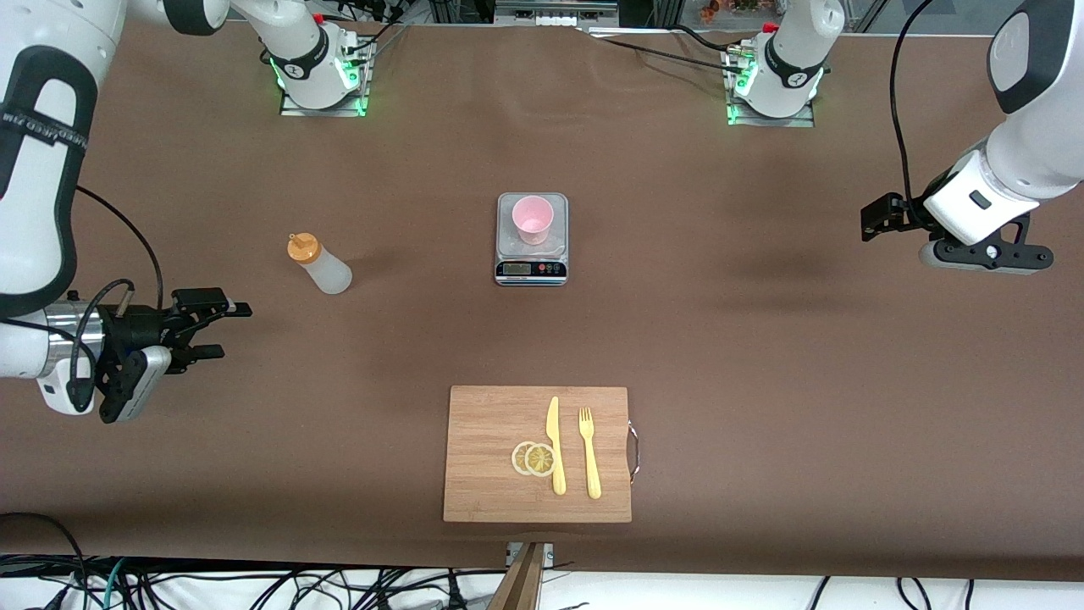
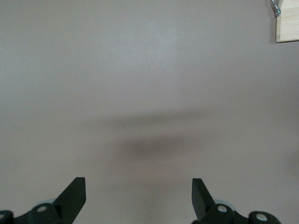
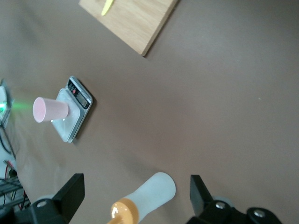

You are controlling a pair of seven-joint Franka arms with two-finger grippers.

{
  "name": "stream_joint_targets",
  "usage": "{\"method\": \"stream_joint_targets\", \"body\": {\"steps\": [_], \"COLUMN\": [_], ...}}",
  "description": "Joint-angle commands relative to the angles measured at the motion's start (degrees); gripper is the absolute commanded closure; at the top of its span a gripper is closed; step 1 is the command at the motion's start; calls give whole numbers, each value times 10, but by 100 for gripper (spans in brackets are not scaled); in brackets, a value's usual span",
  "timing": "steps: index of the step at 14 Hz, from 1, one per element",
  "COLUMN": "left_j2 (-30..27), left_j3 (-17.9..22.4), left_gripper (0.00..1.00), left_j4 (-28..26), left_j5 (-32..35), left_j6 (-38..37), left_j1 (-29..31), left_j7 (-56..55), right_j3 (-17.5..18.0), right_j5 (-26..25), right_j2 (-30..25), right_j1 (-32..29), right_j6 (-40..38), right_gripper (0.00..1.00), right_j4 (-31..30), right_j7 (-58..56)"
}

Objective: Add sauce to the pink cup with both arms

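The sauce bottle (image 1: 320, 264), whitish with an orange nozzle cap, stands upright on the brown table toward the right arm's end. In the right wrist view the sauce bottle (image 3: 145, 200) shows in line between the fingers. My right gripper (image 1: 224, 330) (image 3: 136, 193) is open and apart from the bottle, with nothing held. The pink cup (image 1: 533, 219) (image 3: 50, 110) stands upright on a silver scale (image 1: 531, 269) at the table's middle. My left gripper (image 1: 876, 219) (image 2: 139, 196) hangs open over bare table at the left arm's end, holding nothing.
A wooden cutting board (image 1: 491, 457) (image 3: 135, 21) (image 2: 287, 28) lies nearer to the front camera than the scale. On it are a yellow knife (image 1: 555, 445), a yellow fork (image 1: 589, 453) and two lemon slices (image 1: 533, 458).
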Motion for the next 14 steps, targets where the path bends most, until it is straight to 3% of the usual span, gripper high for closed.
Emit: {"method": "stream_joint_targets", "body": {"steps": [1,3,6,9,14], "left_j2": [-2,-2,-1,-1,-1], "left_j3": [-2,-3,-3,-2,-2], "left_gripper": [0,0,0,0,0], "left_j4": [1,1,1,0,0], "left_j5": [-9,-9,-9,-9,-10], "left_j6": [-7,-7,-7,-7,-7], "left_j1": [5,5,5,5,6], "left_j7": [14,14,14,14,15], "right_j3": [49,70,92,138,150], "right_j5": [-78,-136,-218,-354,-388], "right_j2": [-42,-65,-125,-164,-213], "right_j1": [-3,-5,-9,-24,-42], "right_j6": [11,11,26,46,108], "right_gripper": [0,0,0,0,0], "right_j4": [-13,-19,-83,-121,-194], "right_j7": [103,157,193,187,187]}}
